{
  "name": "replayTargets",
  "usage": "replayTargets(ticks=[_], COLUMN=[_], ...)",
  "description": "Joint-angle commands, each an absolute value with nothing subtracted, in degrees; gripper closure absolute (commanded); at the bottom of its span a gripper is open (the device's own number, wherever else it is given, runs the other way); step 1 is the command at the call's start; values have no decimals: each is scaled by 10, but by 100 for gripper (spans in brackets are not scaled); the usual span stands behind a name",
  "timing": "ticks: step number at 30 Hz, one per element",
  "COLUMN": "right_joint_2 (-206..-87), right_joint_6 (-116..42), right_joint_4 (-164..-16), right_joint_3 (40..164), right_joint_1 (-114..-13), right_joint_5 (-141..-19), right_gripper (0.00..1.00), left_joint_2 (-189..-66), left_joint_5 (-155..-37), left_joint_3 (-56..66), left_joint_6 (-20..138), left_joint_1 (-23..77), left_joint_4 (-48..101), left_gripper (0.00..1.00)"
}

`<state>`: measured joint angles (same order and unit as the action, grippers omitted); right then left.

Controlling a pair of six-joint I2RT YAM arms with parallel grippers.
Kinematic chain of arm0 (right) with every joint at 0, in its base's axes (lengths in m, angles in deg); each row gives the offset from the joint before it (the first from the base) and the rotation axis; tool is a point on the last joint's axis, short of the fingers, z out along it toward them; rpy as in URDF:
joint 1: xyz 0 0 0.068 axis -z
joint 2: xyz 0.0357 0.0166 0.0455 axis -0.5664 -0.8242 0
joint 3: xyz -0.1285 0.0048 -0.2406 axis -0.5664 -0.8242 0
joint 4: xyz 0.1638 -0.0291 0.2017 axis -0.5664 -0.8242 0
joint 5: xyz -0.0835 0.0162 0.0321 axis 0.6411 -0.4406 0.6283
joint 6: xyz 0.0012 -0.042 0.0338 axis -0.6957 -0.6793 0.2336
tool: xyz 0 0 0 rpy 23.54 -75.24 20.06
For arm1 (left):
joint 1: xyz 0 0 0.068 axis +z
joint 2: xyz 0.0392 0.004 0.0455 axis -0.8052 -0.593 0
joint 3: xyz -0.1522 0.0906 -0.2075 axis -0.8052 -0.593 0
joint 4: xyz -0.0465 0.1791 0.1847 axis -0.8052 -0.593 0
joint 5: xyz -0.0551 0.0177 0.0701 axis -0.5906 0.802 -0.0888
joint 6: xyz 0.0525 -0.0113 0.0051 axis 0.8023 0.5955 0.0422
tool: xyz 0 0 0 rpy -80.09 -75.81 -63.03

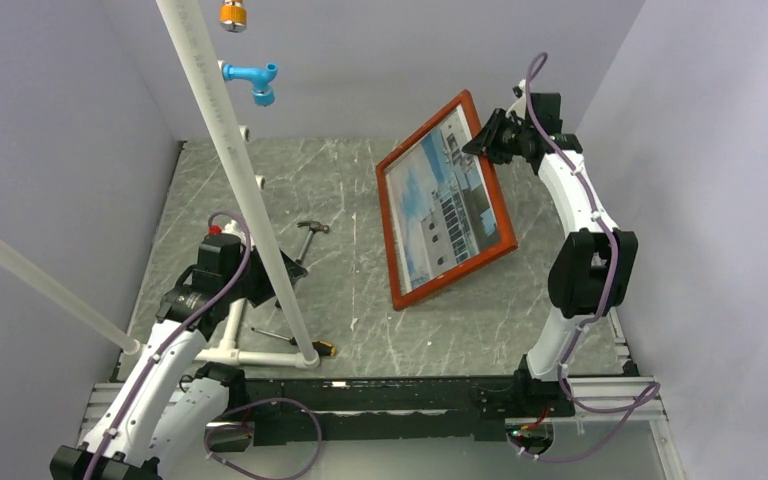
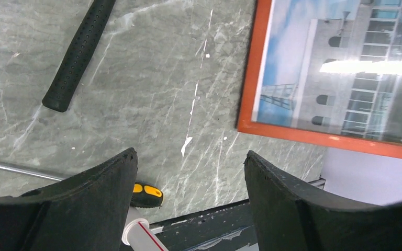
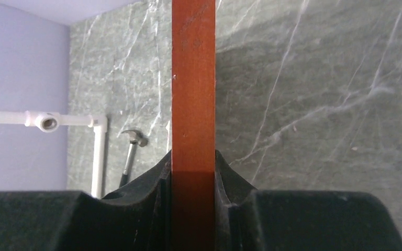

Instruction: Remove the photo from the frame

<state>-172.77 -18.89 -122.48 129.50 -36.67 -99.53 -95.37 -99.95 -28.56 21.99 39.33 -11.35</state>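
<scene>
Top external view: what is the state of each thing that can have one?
frame, tilted up, gripped at one edge
photo, inside the frame, not taken out
right gripper, shut on the frame
left gripper, open, holding nothing
hammer, lying flat
screwdriver, lying flat

top external view high above, looking down on the frame point(image 1: 447, 200), left wrist view low beside the frame's corner, right wrist view tight along the frame's edge, all sharing the hammer point(image 1: 309, 236)
</scene>
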Motion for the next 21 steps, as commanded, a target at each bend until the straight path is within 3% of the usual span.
replayTargets(ticks=[1,13,21], right_joint_2=[-1699,-1728,-1737], right_joint_6=[-139,-38,11], right_joint_4=[-1101,-879,-747], right_joint_3=[1150,991,900], right_joint_1=[-386,-385,-385], right_joint_5=[-1055,-1120,-1085], right_gripper=[100,100,100], left_joint_2=[-935,-923,-920], left_joint_5=[-1009,-1020,-1021], left_joint_3=[-287,-294,-302], left_joint_6=[230,226,221], left_joint_1=[396,396,396], left_joint_4=[-114,-115,-112], left_gripper=[22,22,22])
